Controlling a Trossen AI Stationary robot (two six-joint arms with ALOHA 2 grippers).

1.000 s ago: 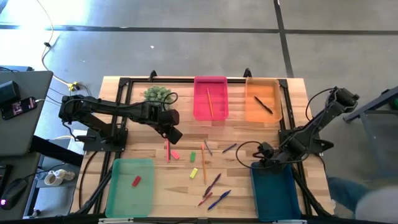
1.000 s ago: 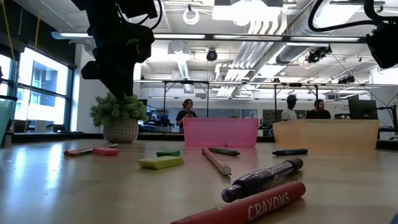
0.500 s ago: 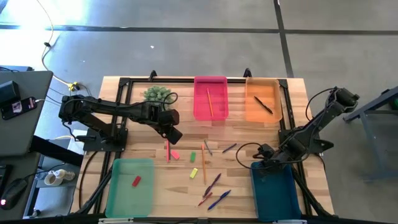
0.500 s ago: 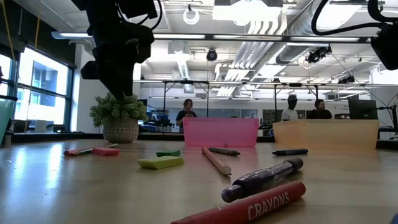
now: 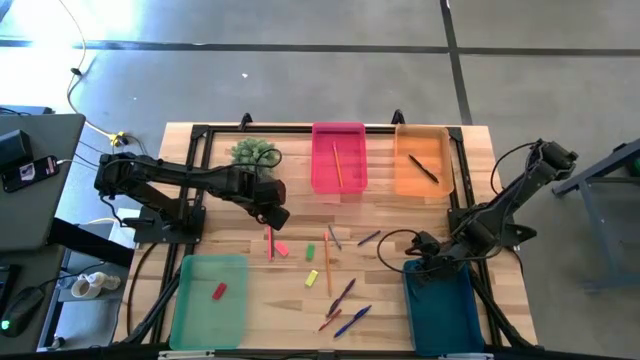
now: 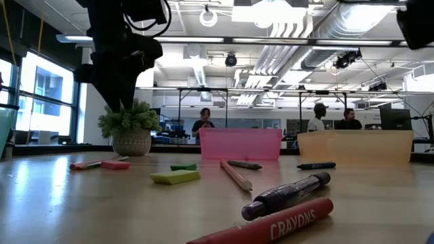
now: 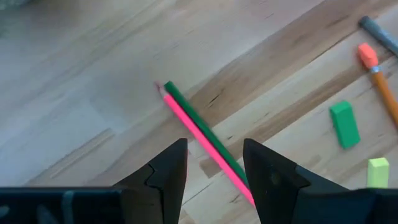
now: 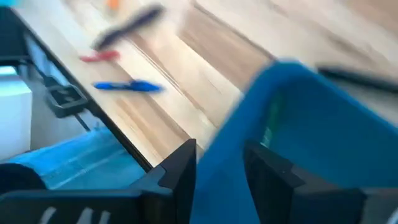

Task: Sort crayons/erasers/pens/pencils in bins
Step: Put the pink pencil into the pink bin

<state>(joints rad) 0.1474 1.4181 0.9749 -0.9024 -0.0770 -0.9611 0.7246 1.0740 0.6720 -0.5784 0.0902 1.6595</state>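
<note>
right gripper (image 5: 412, 268): at the far end of the teal bin (image 5: 445, 322), just above its rim — jaws parting compared with a second ago, a clear gap between the fingers in the wrist view, nothing visible between them
meaning: looks like a release over the teal bin; the dropped item itself cannot be made out
left gripper (image 7: 214, 163): has slid slightly toward the plant (image 5: 251, 151) — now over the end of the red and green pencils (image 7: 202, 134), fingers apart, holding nothing
pencils: lying side by side on the table, between the plant and the light green bin (image 5: 208, 320)
likely next: left closes on a pencil — judgement only
loose items: erasers (image 5: 312, 278), pens, still on the table beside the teal bin
</note>
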